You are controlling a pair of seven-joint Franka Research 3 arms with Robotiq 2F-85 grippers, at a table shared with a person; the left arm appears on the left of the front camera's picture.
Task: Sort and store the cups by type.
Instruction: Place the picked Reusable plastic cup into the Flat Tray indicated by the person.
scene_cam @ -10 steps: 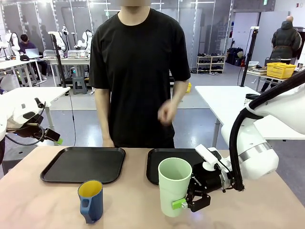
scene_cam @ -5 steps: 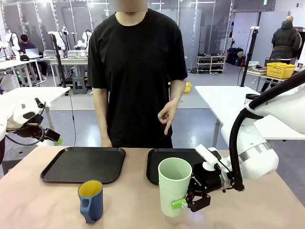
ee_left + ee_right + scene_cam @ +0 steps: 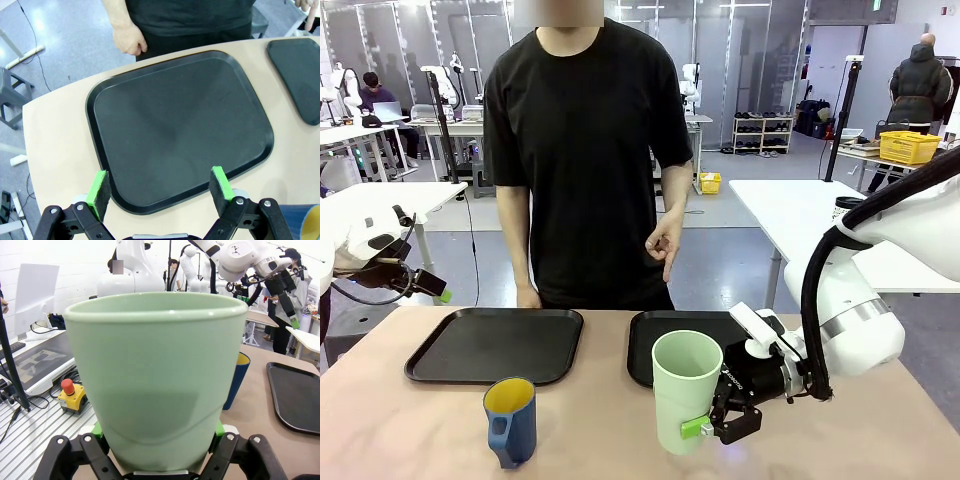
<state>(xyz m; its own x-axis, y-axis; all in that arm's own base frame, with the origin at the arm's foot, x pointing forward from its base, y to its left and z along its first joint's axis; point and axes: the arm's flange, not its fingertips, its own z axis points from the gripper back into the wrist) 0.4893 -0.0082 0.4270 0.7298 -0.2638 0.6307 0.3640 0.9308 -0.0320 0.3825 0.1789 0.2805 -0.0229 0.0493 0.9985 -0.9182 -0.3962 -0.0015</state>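
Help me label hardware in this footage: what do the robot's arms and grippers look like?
The left arm and right arm are glossy white, rounded shells; the right has a silver joint ring and thick black cable. The left gripper and right gripper are black linkages with bright green pads.

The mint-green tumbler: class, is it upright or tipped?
Upright: the tumbler has its open rim up, right gripper shut on its lower wall.

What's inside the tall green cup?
The green cup shows only pale inner wall near the rim, nothing sticking out. Its bottom is hidden by its own front wall.
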